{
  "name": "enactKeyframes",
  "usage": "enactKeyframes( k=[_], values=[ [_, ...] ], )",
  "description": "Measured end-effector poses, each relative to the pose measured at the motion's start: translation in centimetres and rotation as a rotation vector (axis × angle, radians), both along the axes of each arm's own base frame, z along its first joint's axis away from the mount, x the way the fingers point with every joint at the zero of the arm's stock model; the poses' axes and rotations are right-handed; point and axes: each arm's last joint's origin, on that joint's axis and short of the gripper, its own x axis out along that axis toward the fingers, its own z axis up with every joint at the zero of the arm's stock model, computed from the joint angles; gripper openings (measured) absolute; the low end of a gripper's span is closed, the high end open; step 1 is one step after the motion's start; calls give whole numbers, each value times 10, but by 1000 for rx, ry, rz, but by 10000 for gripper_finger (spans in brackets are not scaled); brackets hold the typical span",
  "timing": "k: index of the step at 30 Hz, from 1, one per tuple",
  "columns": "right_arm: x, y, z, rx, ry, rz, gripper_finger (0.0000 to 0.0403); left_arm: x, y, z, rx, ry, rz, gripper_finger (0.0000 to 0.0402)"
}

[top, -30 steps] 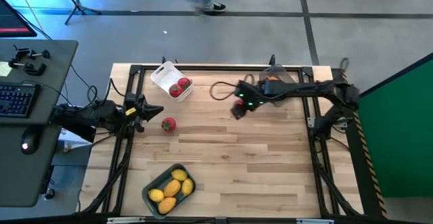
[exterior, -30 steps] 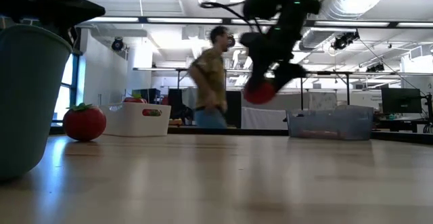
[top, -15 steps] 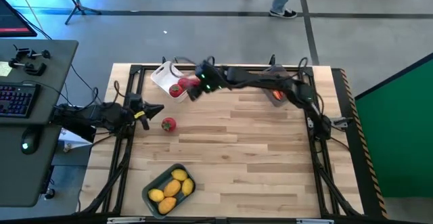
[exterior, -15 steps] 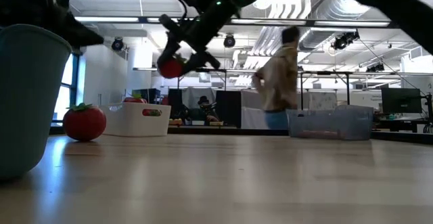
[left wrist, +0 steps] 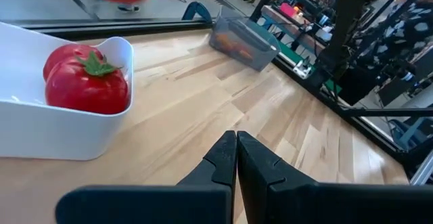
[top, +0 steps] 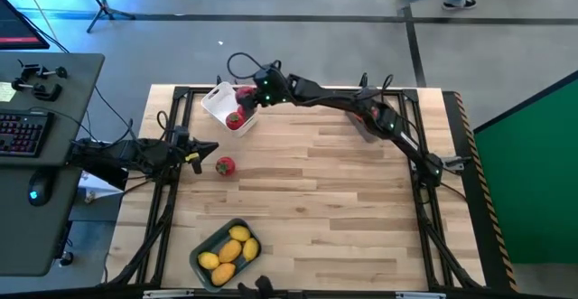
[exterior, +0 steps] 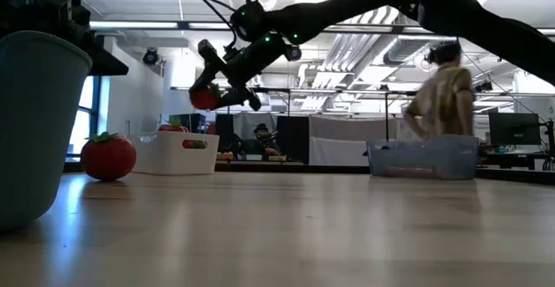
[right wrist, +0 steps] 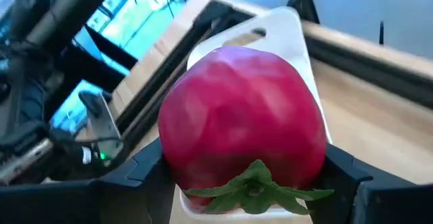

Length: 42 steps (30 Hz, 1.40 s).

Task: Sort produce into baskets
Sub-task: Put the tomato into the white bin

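Red, glossy and faceted: the tomato (right wrist: 242, 139) you are carrying sits clamped between the right gripper (top: 246, 93) fingers, green top toward the wrist camera, held in the air over the white basket (top: 220, 103) at the table's far edge, near its far-left corner. That basket holds red tomatoes already, one (top: 235, 119) showing plainly from above. Another tomato (top: 224, 165) lies loose on the wood close to the left edge, just in front of the left gripper (top: 191, 152), whose fingers are pressed together on nothing while that arm waits there. The grey-blue basket (top: 226, 251) at the near edge, left of centre, holds the yellow-orange fruits (top: 237, 243). The dark see-through basket (left wrist: 243, 42) rests near the far edge, toward the right, with something orange inside, too small to make out. Handling, as a judgement: the tomato looks like a light, hard plastic toy, smooth and round, so it may slip or roll if pinched off-centre. The present hold across its widest part looks sound. Take the loose one the same way, across the middle and not by the leafy top, and expect it to roll on the bare wood if nudged.
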Motion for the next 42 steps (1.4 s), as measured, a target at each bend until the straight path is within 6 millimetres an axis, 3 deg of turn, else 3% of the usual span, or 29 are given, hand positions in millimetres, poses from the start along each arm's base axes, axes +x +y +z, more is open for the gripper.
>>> enactKeyframes(
  k=[4, 9, 17, 35, 42],
  values=[
    [2, -9, -1, -18, -56, -18, 229, 0, 0, 0, 13, 6, -7, 0],
    [10, -14, -23, -6, -69, 0, 229, 0, 0, 0, 25, 12, -11, 0],
    [23, -12, -42, -9, -156, 12, 229, 0, 0, 0, 28, 15, -8, 0],
    [28, -16, -70, -4, -132, 15, 230, 0, 0, 0, 36, 18, -7, 0],
    [28, -16, -71, -15, -129, -2, 275, 0, 0, 0, 37, 18, -6, 0]
  ],
)
